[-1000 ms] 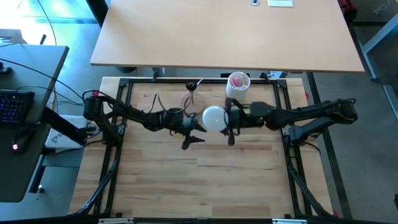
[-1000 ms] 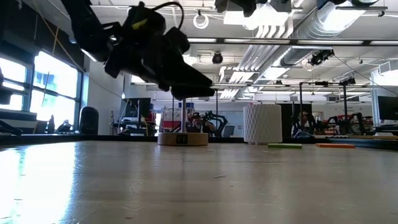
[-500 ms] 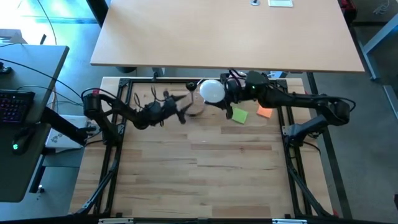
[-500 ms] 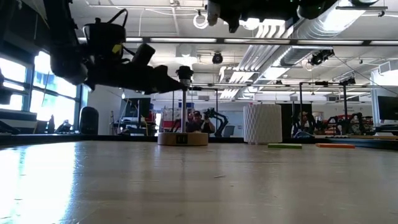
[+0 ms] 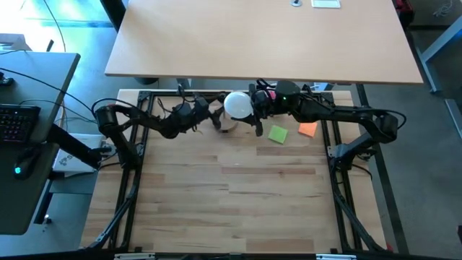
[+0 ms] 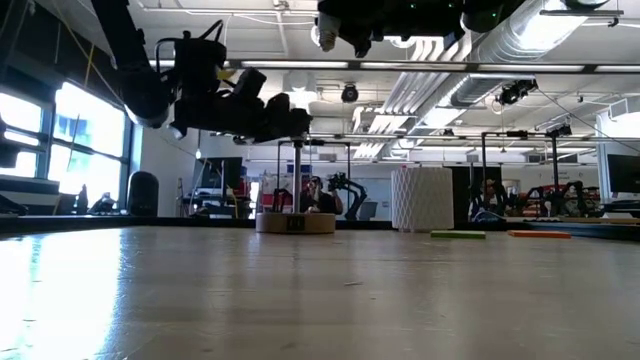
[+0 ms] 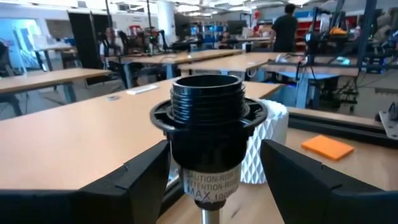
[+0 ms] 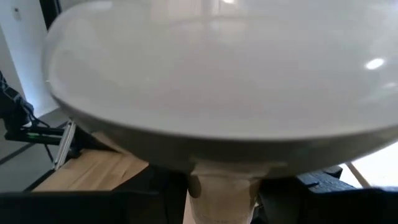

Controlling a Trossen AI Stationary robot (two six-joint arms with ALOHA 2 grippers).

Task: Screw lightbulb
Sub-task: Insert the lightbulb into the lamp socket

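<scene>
Your right gripper (image 5: pixel 254 108) grips the lightbulb (image 5: pixel 237 105) by its neck, fingers closed on it, and holds it in the air above the black socket (image 7: pixel 207 118) at the table's far edge, globe up, presumably so the base can drop into the threads. Your left gripper (image 7: pixel 211 180) straddles the socket with fingers open on either side, not visibly clamping, likely ready to steady it against the twisting.
</scene>
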